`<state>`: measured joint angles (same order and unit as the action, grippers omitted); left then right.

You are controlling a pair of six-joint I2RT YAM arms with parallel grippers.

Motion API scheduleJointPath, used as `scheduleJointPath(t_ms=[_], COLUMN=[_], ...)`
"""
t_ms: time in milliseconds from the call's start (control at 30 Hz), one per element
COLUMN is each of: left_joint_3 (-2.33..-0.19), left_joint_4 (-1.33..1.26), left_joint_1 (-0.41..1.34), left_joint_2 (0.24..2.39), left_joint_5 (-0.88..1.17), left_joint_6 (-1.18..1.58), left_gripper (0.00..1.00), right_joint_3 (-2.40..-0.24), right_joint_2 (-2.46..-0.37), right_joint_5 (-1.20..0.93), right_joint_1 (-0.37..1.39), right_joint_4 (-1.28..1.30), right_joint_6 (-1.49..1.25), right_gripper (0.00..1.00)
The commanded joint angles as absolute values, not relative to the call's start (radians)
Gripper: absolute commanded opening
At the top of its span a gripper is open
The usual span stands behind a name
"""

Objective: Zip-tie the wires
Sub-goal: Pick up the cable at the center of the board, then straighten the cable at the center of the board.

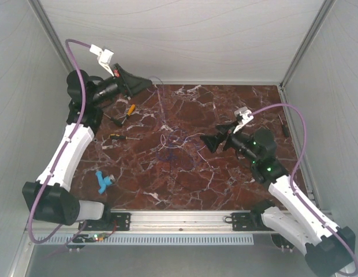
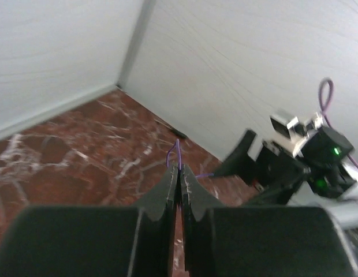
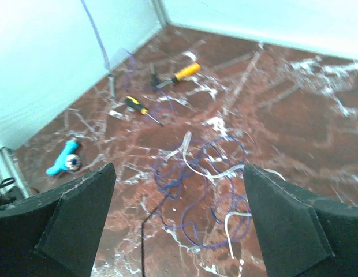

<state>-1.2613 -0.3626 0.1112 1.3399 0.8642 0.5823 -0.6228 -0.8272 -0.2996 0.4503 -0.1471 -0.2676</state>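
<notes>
The wires (image 1: 174,144) lie in a loose tangle at the middle of the red marbled surface (image 1: 237,173), as blue-purple loops mixed with a few pale strands. The bundle has no clear long axis. In the right wrist view the wires (image 3: 208,173) spread about as wide as they are deep. One thin purple strand leaves the tangle and runs toward the far side, rising to the left pincer (image 1: 151,82), which is lifted at the far left near the back wall.

In the left wrist view the left pincer (image 2: 179,170) has its fingers pressed together. The purple strand comes out at their tip, so it is clamped on that strand. The right pincer (image 1: 211,138) sits just right of the bundle and points left at it. The right pincer (image 3: 179,173) is spread wide with nothing between its fingers.

The zip tie (image 3: 142,242) is hard to make out. A thin dark line at the near left edge of the tangle runs lengthwise toward the camera and is cut off by the frame's bottom edge. From the top camera it cannot be picked out.

On the left lie an orange-handled screwdriver (image 1: 130,108), a yellow-and-black screwdriver (image 1: 116,137) and a small blue object (image 1: 103,180).
</notes>
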Motion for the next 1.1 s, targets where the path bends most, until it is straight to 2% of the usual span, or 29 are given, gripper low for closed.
scheduleJointPath(t_ms=[0, 200, 400, 600, 933, 1067], left_joint_3=[-1.223, -1.161, -1.147, -1.193, -1.176, -1.174], left_joint_4=[-0.431, -0.394, -0.283, -0.043, -0.029, -0.01], left_joint_1=[0.162, 0.219, 0.271, 0.326, 0.372, 0.385], left_joint_2=[1.267, 1.2, 1.193, 1.197, 1.169, 1.157], left_joint_5=[1.043, 1.107, 1.209, 1.212, 1.262, 1.244], left_joint_6=[0.531, 0.466, 0.37, 0.176, 0.149, 0.125], left_gripper=[0.0, 0.0, 0.0, 0.0, 0.0, 0.0], right_joint_3=[-0.62, -0.715, -0.845, -0.966, -1.217, -1.279], right_joint_2=[-0.753, -0.717, -0.759, -0.825, -1.0, -1.065], right_joint_5=[-0.465, -0.52, -0.577, -0.586, -0.562, -0.537], right_joint_1=[0.448, 0.487, 0.581, 0.641, 0.724, 0.758], right_joint_4=[-0.338, -0.261, -0.134, -0.038, 0.171, 0.239], right_joint_6=[-0.273, -0.263, -0.131, -0.014, 0.191, 0.235], right_gripper=[0.9, 0.87, 0.83, 0.74, 0.53, 0.47])
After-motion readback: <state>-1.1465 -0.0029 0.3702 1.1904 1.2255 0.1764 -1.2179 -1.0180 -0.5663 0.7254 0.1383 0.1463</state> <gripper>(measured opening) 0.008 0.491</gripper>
